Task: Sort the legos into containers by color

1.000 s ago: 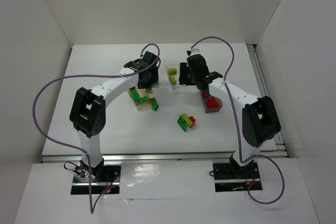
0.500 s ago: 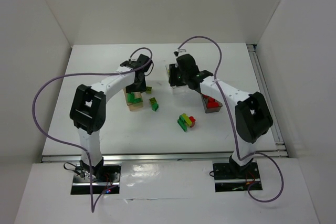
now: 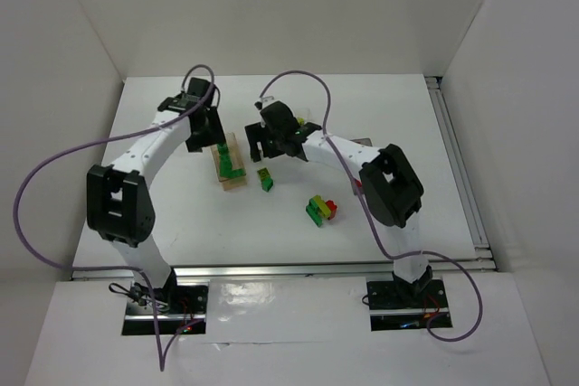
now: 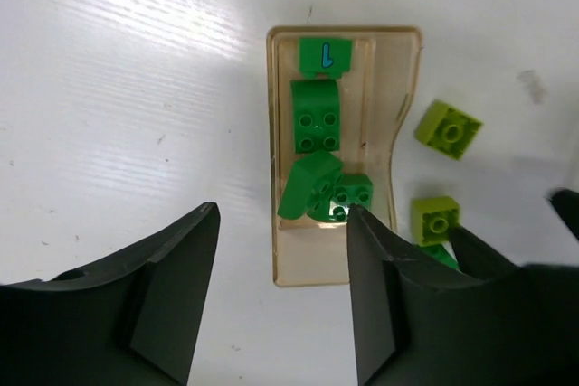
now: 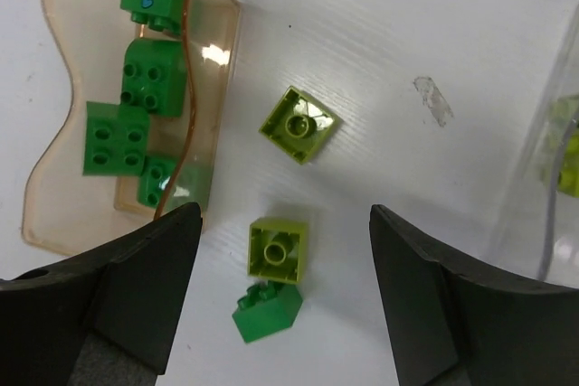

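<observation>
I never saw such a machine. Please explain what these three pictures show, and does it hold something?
Two white robot arms stand at a white table. One picture looks down from above; the other two come from a camera on each wrist, so the dark shapes below are that arm's own fingers. The left end effector hangs open over a translucent peach-orange plastic tray containing dark green studded plastic bricks. The right end effector, also open, is above two loose lime-green studded bricks beside that tray. Neither holds anything.

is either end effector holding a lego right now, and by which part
Nothing is held. The left end effector is open above the peach tray, and the right end effector is open above a loose lime brick.
</observation>
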Robot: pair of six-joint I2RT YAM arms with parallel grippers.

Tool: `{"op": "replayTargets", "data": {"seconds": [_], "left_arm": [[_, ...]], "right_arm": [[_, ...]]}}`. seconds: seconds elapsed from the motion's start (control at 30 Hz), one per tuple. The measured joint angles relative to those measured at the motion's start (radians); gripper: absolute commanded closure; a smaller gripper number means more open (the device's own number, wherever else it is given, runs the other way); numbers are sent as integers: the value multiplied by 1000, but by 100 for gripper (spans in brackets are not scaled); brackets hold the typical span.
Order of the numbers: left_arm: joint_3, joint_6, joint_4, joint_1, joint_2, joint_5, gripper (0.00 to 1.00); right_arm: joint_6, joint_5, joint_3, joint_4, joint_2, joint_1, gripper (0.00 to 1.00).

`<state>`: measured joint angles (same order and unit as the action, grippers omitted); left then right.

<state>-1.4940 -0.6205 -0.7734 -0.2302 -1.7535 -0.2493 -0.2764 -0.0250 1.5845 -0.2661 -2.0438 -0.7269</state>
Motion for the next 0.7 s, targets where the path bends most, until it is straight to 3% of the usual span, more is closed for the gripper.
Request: {"op": "replayTargets", "data": {"seconds": [0.33, 0.47, 0.63, 0.7], "left_arm": [[-5, 45, 42, 179, 285, 174, 29], [-4, 55, 45, 192, 313, 219, 29], [39, 69, 56, 204, 313, 255, 29], [55, 69, 56, 206, 312, 261, 29]], "right_arm": [[-27, -40, 227, -45, -248, -27, 20], [-38, -90, 315, -80, -322, -43, 32], [-50, -146, 333, -102, -336, -53, 61], [-55, -169, 332, -101, -335, -55, 63]]}}
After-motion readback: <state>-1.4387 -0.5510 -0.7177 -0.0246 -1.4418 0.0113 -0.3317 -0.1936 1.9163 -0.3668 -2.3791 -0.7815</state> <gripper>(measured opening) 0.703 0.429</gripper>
